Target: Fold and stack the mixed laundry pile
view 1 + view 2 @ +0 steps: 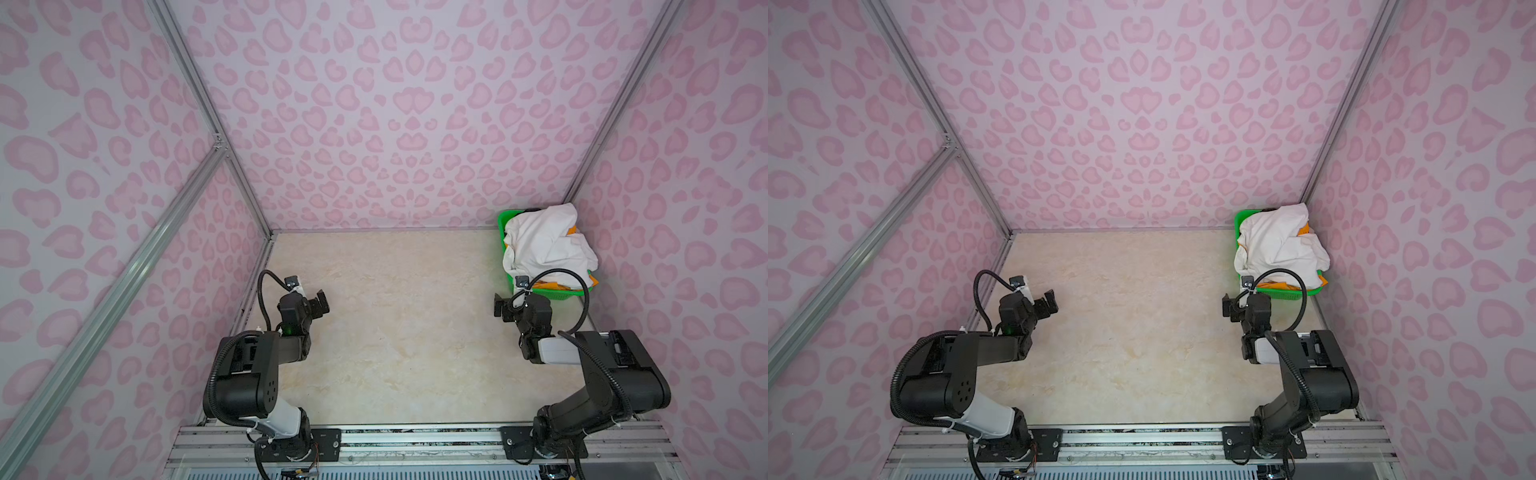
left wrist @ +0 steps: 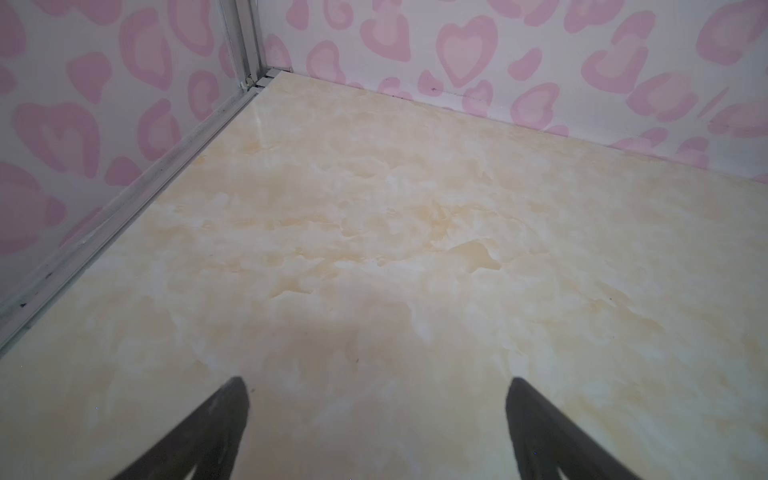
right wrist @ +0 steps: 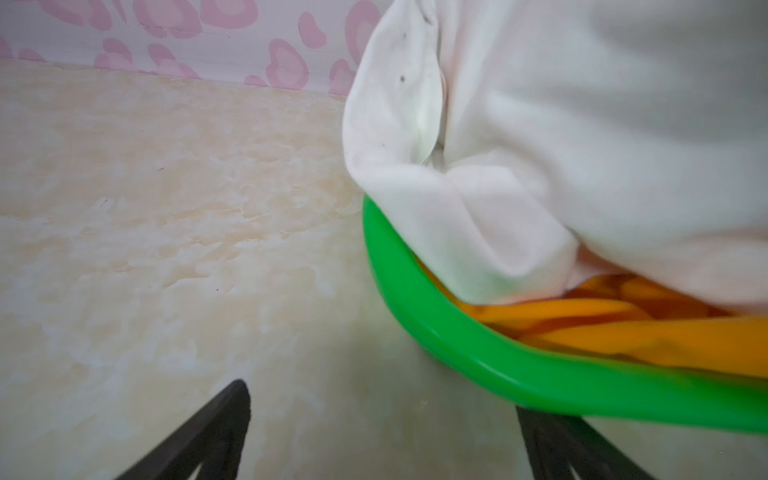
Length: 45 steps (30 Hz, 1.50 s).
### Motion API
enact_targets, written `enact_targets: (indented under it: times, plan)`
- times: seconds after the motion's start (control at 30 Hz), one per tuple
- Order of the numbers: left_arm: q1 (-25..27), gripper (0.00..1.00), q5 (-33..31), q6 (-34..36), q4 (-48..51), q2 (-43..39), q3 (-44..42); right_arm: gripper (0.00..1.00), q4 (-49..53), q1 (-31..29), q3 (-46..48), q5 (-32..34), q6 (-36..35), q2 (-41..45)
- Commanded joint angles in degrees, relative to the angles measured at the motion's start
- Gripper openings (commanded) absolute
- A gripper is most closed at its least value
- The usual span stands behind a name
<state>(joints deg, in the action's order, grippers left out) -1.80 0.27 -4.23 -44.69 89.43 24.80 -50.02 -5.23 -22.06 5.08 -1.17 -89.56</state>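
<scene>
Glossy green plastic on that basket [image 3: 457, 334], rim catching the light. Heaped in it, the white T-shirt [image 3: 582, 145] looks like soft, matt cloth, with orange shorts [image 3: 644, 336] underneath in smoother fabric. Below the basket, the table [image 3: 166, 249] is smooth and marble-patterned, faintly shiny.

The white T-shirt [image 3: 582, 124] hides most of the orange shorts [image 3: 665, 336].

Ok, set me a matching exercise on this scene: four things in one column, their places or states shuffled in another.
1. white garment
2. orange garment
3. green basket
4. left gripper

A. fingers open above the bare table
B. topmost in the basket
C. far right corner of the table
D. beneath the white garment, by the near rim

Pairs: 1-B, 2-D, 3-C, 4-A.
</scene>
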Motion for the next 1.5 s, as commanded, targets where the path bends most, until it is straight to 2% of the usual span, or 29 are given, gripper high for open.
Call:
enact_targets:
  times: [0.0,1.17,1.3,1.4,1.47]
  plan:
    - [-0.09,0.98,-0.01,0.31,-2.26,-0.01,0.05,1.00,-1.84,0.01,-0.34,-0.35,-0.67,-0.33]
    - [-0.13,0.98,-0.16,0.19,-2.20,0.02,0.09,1.00,-1.75,0.01,-0.42,-0.51,-0.47,-0.33]
    - [0.08,0.98,-1.78,-0.24,-2.28,-0.43,-0.06,1.00,-2.39,-0.03,0.12,-0.70,-0.63,-0.05]
    - [0.70,0.98,-3.45,-0.08,0.07,-3.59,-0.29,1.00,-1.92,-0.73,1.24,0.61,-1.13,3.28]
    - [1.01,0.98,-4.42,-0.33,4.65,-7.02,0.35,1.00,2.40,-0.82,0.88,1.39,-0.71,7.19]
